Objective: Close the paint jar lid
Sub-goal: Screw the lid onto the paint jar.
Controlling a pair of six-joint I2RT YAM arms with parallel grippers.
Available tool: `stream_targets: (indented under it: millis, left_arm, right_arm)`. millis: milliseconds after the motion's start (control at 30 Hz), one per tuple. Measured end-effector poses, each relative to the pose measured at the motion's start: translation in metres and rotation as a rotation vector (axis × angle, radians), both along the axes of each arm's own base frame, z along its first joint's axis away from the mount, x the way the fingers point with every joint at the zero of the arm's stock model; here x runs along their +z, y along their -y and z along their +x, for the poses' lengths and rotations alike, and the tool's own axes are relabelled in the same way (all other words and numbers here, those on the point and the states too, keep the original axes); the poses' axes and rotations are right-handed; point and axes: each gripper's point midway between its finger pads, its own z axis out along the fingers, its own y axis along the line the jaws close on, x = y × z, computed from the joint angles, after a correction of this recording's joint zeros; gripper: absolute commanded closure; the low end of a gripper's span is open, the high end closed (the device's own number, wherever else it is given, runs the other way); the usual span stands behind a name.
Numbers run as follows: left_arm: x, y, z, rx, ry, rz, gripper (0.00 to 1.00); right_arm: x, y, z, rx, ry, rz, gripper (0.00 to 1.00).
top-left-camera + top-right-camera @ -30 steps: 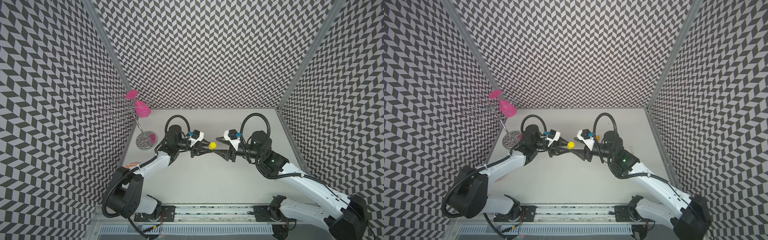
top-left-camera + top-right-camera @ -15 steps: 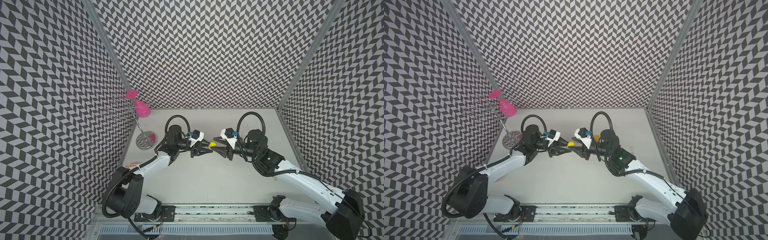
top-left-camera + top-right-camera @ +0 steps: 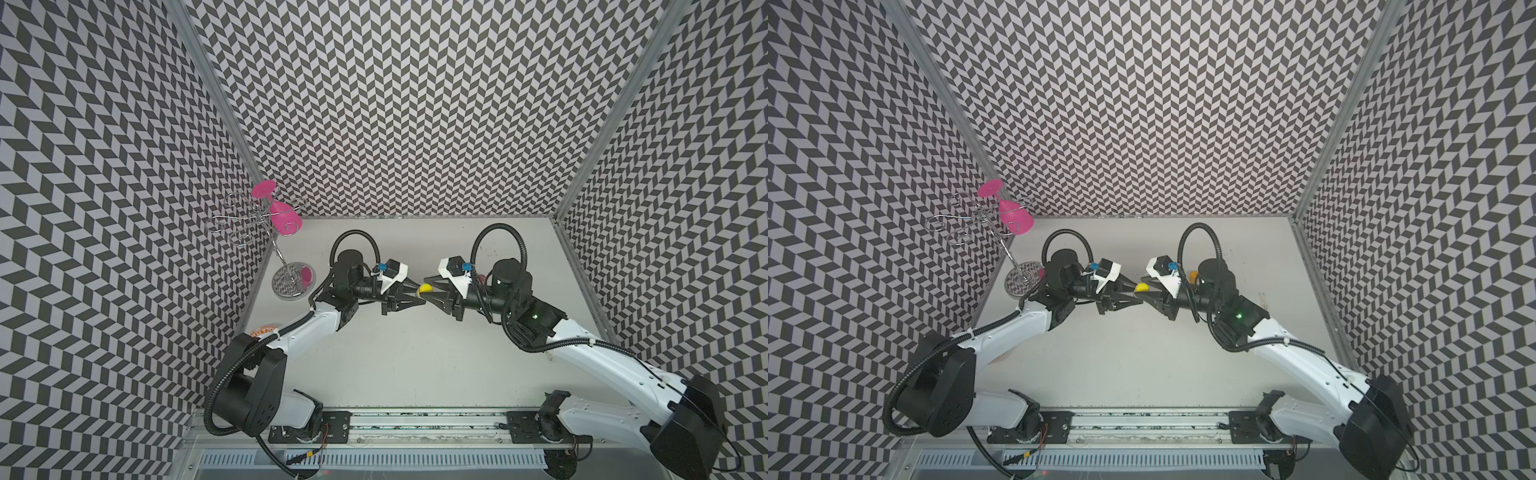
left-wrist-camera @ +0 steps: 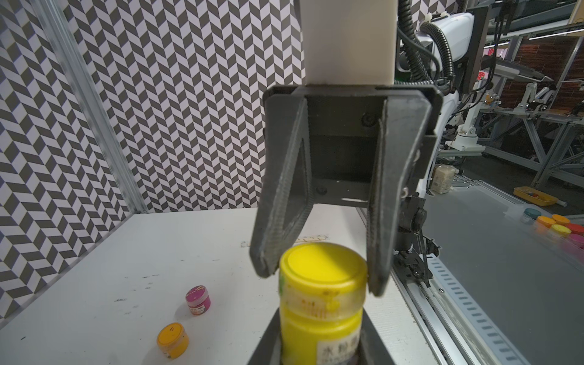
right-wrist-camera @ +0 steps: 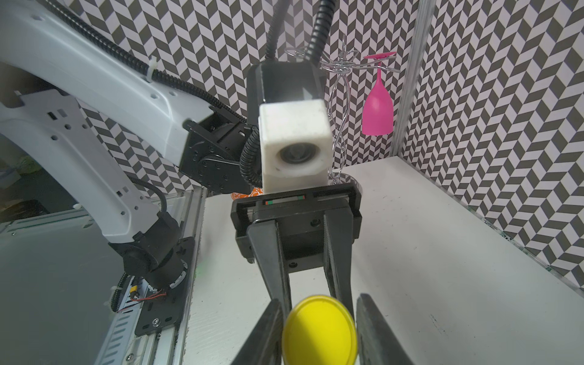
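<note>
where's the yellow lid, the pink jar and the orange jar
yellow lid (image 4: 322,264): left wrist view, middle of its top face
pink jar (image 4: 198,300): left wrist view, its side wall
orange jar (image 4: 172,336): left wrist view, its lid

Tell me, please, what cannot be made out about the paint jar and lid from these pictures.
Both top views: yellow paint jar nearly hidden between left hand and right hand, too small.
Left wrist view: jar's base and label cut off by the frame edge.
Right wrist view: lid hides the jar; right hand's grip unclear.
</note>
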Motion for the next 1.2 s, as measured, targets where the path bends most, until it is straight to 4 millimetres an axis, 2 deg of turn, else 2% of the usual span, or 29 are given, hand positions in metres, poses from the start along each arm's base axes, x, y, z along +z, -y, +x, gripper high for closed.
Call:
stream_targets:
  millis: [400, 600, 900, 1200]
  left_arm:
    - [0.002, -0.003, 0.005, 0.026, -0.003, 0.000, 0.75]
    - [0.012, -0.008, 0.009, 0.080, 0.018, -0.021, 0.76]
    - [0.025, -0.025, 0.030, 0.352, 0.104, -0.052, 0.75]
    - [0.030, -0.051, 0.054, 0.670, 0.190, -0.061, 0.76]
  right_arm:
    - [0.000, -0.004, 0.005, -0.010, -0.004, 0.004, 0.69]
    - [0.008, -0.007, 0.009, -0.025, -0.001, 0.028, 0.72]
    - [0.019, -0.025, 0.024, -0.101, -0.027, 0.062, 0.76]
    - [0.022, -0.045, 0.045, -0.254, -0.122, 0.131, 0.78]
